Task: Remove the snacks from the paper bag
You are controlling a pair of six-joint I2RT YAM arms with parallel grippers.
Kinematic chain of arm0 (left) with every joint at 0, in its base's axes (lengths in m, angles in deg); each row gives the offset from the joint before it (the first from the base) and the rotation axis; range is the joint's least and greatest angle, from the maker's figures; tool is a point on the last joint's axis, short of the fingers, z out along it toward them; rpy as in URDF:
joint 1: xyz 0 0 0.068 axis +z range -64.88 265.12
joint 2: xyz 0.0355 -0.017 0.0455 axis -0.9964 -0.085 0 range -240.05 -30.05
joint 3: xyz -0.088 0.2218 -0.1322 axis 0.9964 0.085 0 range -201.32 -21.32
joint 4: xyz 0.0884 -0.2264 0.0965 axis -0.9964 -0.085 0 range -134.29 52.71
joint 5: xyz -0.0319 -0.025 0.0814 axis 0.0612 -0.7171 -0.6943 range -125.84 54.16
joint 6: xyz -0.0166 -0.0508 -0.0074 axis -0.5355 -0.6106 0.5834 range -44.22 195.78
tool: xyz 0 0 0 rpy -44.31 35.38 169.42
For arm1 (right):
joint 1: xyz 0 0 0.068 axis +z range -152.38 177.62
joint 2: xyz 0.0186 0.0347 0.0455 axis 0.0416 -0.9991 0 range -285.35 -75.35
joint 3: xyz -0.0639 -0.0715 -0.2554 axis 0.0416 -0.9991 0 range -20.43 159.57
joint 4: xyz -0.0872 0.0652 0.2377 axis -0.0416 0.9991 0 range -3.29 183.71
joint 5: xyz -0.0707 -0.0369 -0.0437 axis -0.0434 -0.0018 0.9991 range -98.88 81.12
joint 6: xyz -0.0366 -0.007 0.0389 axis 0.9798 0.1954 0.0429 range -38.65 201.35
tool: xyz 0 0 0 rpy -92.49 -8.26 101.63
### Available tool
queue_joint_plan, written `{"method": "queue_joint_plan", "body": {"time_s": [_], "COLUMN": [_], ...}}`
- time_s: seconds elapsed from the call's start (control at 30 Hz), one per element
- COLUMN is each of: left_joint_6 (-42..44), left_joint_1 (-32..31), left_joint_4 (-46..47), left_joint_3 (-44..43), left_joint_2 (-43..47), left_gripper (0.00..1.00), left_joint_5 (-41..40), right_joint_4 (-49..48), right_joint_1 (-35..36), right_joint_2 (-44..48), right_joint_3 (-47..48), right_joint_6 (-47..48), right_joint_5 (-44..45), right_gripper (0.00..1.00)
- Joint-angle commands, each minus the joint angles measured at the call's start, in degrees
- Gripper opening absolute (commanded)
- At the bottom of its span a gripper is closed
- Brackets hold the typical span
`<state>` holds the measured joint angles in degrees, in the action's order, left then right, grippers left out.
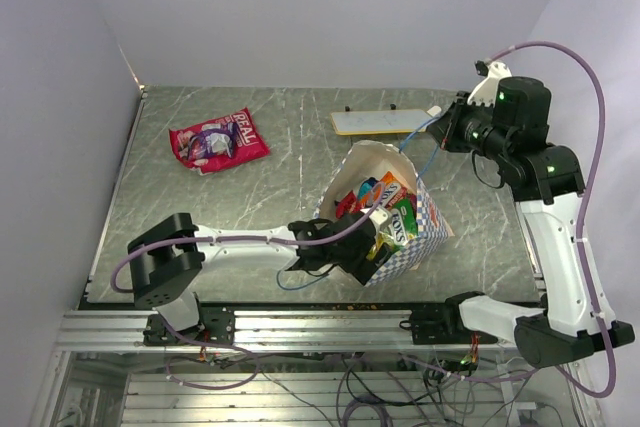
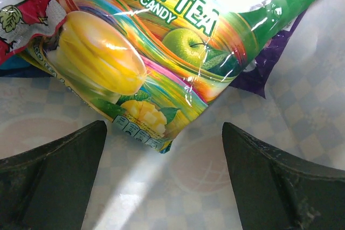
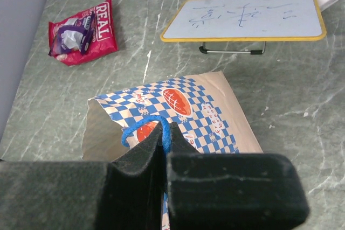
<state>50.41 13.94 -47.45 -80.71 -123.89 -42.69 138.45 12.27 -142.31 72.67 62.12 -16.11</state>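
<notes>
Left gripper (image 2: 164,130) wide, reaching inside paper bag (image 1: 428,229); right gripper (image 3: 163,131) pinches blue handle (image 3: 136,128).
Green packet (image 2: 161,52) just ahead of left.

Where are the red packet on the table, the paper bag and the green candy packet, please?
red packet (image 1: 218,140): top external view, middle of its face.
paper bag (image 3: 200,116): right wrist view, its checkered outer wall.
green candy packet (image 2: 161,52): left wrist view, printed front beside the apple picture.

Left pincer (image 2: 163,133) spread wide, low — right pincer (image 3: 164,133) clamped, raised
</notes>
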Motion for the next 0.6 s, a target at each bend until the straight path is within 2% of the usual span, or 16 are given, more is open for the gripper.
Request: {"method": "queue_joint_plan", "body": {"time_s": [0.0,0.13,0.23,0.3,0.57], "left_joint_6": [-3.5,-3.2,-1.4,-0.1,2.0], "left_joint_1": [-1.3,-1.3,0.1,0.8,1.9], "left_joint_4": [-0.8,-1.6,-2.7,-2.7,-5.3], "left_joint_3": [-0.7,-1.8,-4.6,-6.1,-10.6], "left_joint_2": [-0.4,-4.1,-7.8,-8.8,-6.8], "left_gripper": [0.99,0.99,0.93,0.84,0.36], "left_joint_5": [-3.7,-5.7,-5.3,-5.7,-3.4], "right_joint_4": [-0.4,-0.9,-2.6,-2.7,-2.8], "right_joint_1": [0.1,0.2,0.1,0.1,0.2], "right_joint_2": [1.5,3.4,5.4,5.8,8.8], "right_joint_3": [-0.2,-0.9,-2.6,-2.9,-4.6], "right_joint_6": [1.2,0.3,-1.2,-1.3,-2.6], "right_joint_5": [0.1,1.9,1.6,1.4,2.7], "right_gripper": [0.00,0.00,0.00,0.00,0.00]}}
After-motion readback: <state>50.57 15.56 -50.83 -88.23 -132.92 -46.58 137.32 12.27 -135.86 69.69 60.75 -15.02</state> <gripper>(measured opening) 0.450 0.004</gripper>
